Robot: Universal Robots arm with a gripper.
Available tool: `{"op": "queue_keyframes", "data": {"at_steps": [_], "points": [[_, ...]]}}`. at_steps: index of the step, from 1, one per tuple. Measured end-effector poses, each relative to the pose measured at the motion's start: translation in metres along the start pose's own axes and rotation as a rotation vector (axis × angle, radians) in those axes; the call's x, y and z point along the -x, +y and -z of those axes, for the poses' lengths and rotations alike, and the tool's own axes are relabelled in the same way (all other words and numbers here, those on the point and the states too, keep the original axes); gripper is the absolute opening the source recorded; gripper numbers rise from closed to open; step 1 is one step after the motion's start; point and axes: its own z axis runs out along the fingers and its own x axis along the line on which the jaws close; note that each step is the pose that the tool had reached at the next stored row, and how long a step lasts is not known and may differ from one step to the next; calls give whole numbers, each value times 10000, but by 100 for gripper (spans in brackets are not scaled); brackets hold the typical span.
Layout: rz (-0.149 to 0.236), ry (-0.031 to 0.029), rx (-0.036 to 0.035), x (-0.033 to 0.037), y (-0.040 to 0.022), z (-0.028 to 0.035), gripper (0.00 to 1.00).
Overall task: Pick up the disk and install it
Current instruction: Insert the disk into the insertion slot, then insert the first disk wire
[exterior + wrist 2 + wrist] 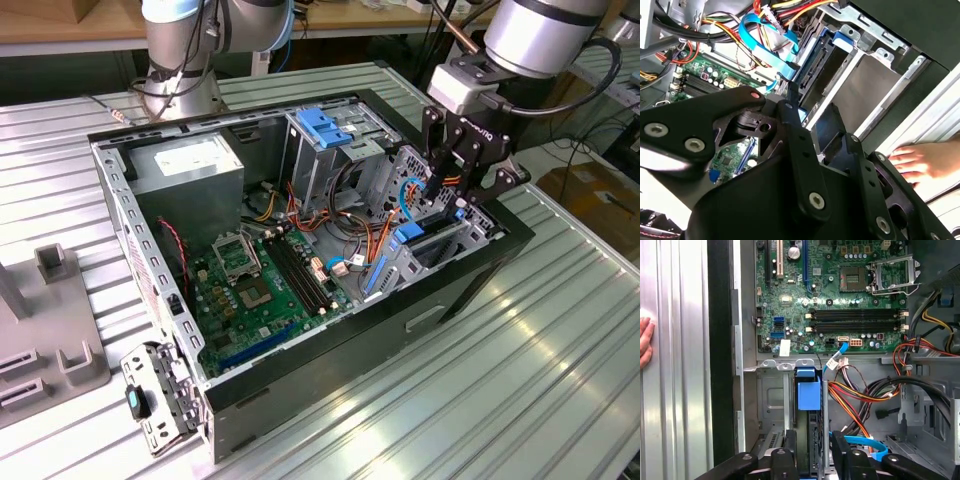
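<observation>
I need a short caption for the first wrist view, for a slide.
Tool at the disk, standing edge-on in the drive bay of the open computer case, motherboard beyond.

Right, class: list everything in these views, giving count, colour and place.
table: one, silver ribbed metal, beneath the case.
computer case: one, black, open, on the table.
motherboard: one, green, on the case floor.
power-supply box: one, grey, case corner at the exterior view's left.
bracket: one, blue, atop the drive cage.
disk: one, blue-framed, on edge in the bay.
cables: many, orange, yellow, black, blue, beside the bay.
fixture: one, grey, on the table, exterior view's left.
hand: one, on the table beside the case.
gripper: one, black, down in the bay over the disk.
</observation>
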Motion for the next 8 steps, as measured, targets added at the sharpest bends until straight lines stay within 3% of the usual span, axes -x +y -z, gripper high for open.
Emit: {"op": "queue_keyframes", "data": {"at_steps": [3,8], "points": [[0,0,0,2,0,-58,42],[0,-1,0,2,0,-65,42]]}}
